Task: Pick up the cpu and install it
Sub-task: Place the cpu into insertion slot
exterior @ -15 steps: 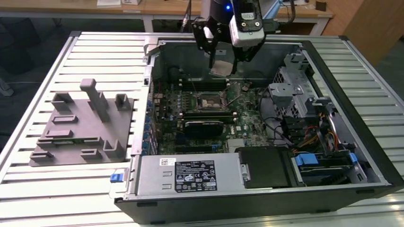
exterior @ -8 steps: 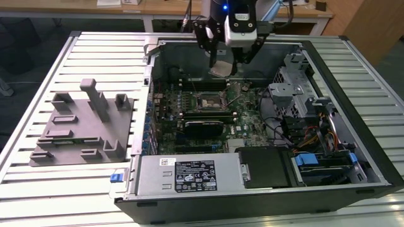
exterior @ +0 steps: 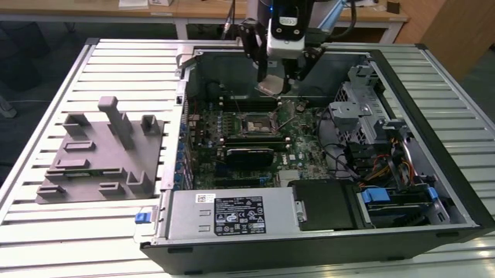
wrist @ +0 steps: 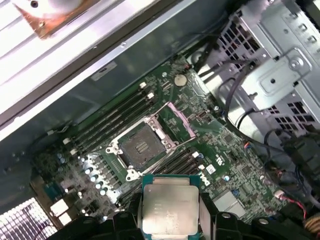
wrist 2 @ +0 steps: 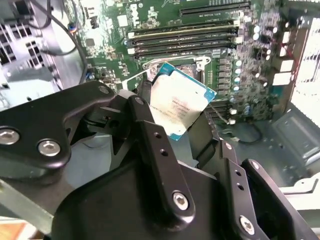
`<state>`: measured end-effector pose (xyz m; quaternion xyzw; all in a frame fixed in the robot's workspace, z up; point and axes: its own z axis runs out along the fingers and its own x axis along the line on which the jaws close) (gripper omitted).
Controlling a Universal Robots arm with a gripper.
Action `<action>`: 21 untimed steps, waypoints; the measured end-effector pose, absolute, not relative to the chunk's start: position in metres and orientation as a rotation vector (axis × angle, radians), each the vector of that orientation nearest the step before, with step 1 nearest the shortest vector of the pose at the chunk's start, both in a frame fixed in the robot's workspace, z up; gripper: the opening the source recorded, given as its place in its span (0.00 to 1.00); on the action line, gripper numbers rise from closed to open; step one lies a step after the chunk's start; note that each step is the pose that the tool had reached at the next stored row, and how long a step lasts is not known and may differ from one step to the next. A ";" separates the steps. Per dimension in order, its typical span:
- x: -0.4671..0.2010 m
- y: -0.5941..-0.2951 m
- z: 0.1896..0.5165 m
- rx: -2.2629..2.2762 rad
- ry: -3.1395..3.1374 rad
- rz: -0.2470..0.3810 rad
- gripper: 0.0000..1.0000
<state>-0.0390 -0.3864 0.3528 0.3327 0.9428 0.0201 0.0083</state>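
My gripper [exterior: 280, 81] hangs over the open computer case, shut on the cpu [exterior: 272, 87], a flat silver square with a blue-green rim. In the second wrist view the cpu [wrist 2: 178, 102] sits tilted between the black fingers [wrist 2: 150, 132]. The first wrist view has the cpu [wrist: 170, 204] held above the green motherboard [wrist: 227, 160]. The dark square socket [wrist: 141, 146] lies below with its metal frame [wrist: 177, 120] swung open. In the exterior view the socket [exterior: 256, 123] is a little nearer the camera than the gripper.
A grey moulded tray [exterior: 101, 153] lies on the slatted table [exterior: 69, 231] at the exterior view's left. Inside the case [exterior: 456, 200] are memory slots [wrist 2: 182, 40], a drive cage [exterior: 360, 107], cables [exterior: 379, 171] and a power supply [exterior: 232, 211].
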 end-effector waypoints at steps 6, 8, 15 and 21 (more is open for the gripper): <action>-0.039 -0.386 0.352 1.195 2.885 0.061 0.54; -0.039 -0.386 0.351 1.246 2.862 0.061 0.54; -0.039 -0.386 0.350 1.420 2.777 0.059 0.54; -0.039 -0.386 0.350 1.561 2.698 0.057 0.54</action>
